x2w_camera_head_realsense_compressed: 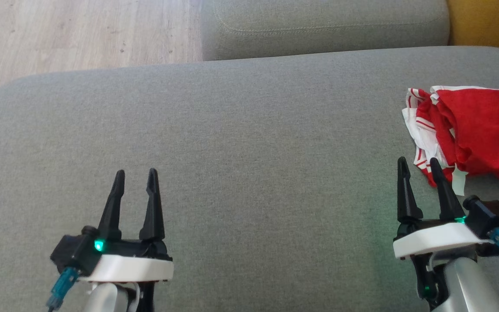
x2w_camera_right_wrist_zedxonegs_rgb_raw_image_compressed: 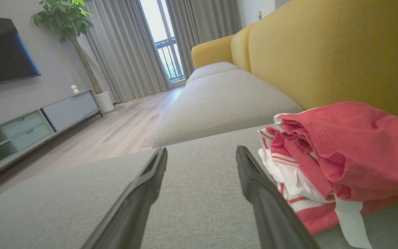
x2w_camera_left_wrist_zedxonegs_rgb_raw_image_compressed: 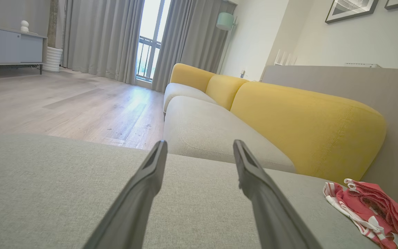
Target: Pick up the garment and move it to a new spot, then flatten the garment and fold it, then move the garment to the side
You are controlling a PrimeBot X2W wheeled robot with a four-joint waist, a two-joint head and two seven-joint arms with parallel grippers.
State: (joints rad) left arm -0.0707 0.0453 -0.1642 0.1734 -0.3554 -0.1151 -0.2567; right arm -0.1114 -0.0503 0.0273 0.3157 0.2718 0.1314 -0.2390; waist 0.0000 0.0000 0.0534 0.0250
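The garment (x2w_camera_head_realsense_compressed: 479, 130), in a loose bundle near the grey seat cushion's (x2w_camera_head_realsense_compressed: 249, 151) right edge, runs past the head view's right side. The right gripper's (x2w_camera_head_realsense_compressed: 418, 161) outer finger covers its near hem; contact there cannot be told.

Left gripper (x2w_camera_head_realsense_compressed: 136, 171) and right gripper (x2w_camera_head_realsense_compressed: 418, 159), fingers (x2w_camera_head_realsense_compressed: 111, 208) apart, empty.
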